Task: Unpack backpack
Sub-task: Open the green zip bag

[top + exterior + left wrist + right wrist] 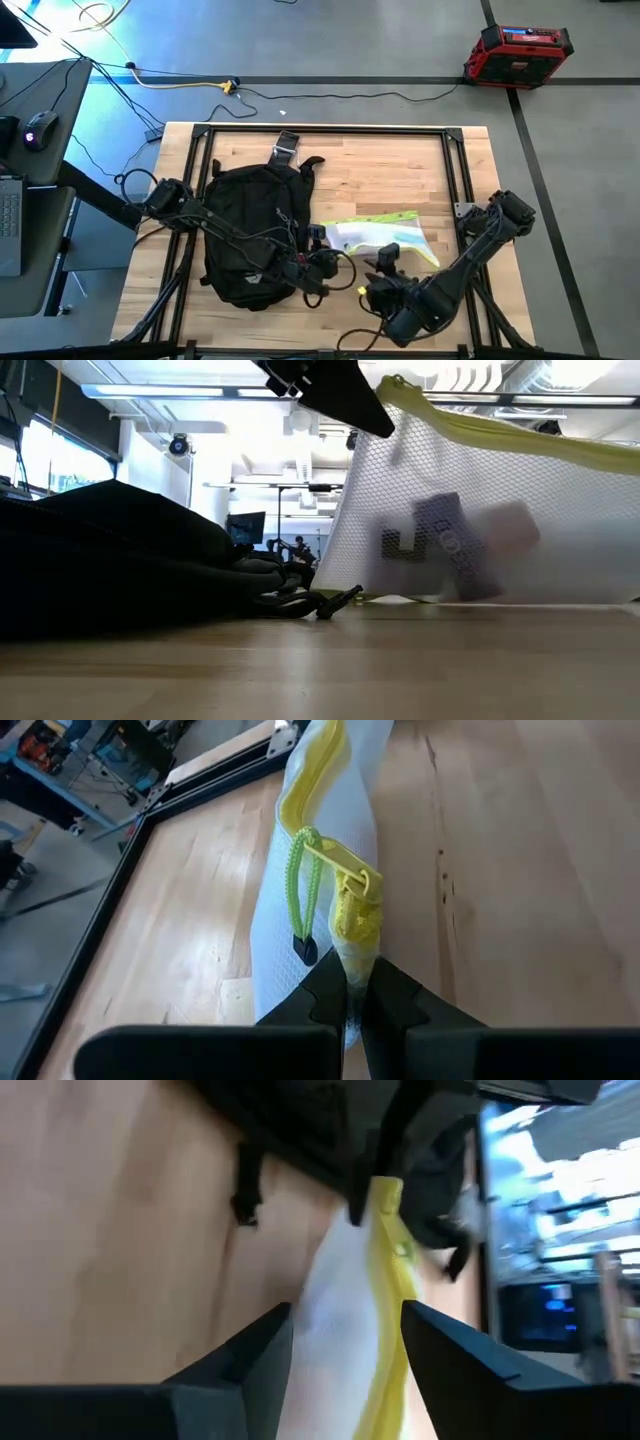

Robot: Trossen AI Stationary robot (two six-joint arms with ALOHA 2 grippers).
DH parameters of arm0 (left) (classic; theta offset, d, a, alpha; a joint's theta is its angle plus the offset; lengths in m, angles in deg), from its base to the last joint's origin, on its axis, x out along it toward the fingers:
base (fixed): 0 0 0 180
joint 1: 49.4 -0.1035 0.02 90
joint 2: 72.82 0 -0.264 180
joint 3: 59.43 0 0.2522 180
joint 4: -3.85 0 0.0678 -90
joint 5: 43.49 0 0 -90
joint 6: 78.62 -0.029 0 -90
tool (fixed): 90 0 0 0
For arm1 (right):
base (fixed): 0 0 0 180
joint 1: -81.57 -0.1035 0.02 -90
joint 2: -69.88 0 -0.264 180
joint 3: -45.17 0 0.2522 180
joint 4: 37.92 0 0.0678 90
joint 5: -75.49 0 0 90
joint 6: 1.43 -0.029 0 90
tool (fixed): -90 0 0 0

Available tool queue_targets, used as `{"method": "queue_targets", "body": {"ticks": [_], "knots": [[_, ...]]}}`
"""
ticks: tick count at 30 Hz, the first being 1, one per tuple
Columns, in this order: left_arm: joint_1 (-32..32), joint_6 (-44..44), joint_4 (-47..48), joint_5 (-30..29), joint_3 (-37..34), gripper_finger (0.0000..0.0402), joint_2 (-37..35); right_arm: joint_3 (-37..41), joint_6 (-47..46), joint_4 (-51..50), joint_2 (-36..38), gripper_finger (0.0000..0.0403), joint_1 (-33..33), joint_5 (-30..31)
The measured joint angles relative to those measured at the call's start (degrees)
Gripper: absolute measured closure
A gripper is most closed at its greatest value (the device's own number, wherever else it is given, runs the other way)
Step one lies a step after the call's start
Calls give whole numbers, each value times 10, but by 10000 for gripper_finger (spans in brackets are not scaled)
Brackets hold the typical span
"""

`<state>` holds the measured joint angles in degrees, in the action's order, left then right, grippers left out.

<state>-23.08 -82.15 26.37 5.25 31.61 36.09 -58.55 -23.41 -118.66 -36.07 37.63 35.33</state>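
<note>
High view: tabletop (400,160) with backpack (250,230), mesh pouch (385,235) and both arms at the near edge.

Backpack: large, black, lying flat on the tabletop's left half, opening toward the pouch. Mesh pouch: translucent, neon-yellow zip trim, already outside the backpack just to its right, one end lifted off the wood, blurred items inside. Left gripper (350,1000): clenched on the pouch's yellow zip end, apparently to keep it raised. Right gripper (345,1345): fingers parted and straddling the pouch's trim, not clamping it, probably letting go or re-gripping. Zip pull cord (300,895): hangs loose.
</note>
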Motion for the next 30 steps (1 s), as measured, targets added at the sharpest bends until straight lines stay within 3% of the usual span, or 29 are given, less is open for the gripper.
{"method": "queue_targets", "body": {"ticks": [3, 10, 15, 19, 26, 30], "knots": [[5, -15, 0, 0, 0, 401, 0, 36, 13, 37, 0, 229, 13, 34], [7, -21, 0, -2, 0, 401, 0, 54, 140, 140, 0, 241, 57, 32], [7, -22, 0, -2, 0, 401, 0, 53, 177, 181, 0, 256, 85, -38], [7, -21, 0, -2, 0, 401, 0, 53, 168, 186, 0, 289, 92, -47], [4, -10, 12, -13, 0, 401, 0, 53, 169, 184, 0, 383, 78, -43], [-3, 12, 30, -16, 1, 401, -2, 53, 165, 181, -1, 395, 72, -25]]}}
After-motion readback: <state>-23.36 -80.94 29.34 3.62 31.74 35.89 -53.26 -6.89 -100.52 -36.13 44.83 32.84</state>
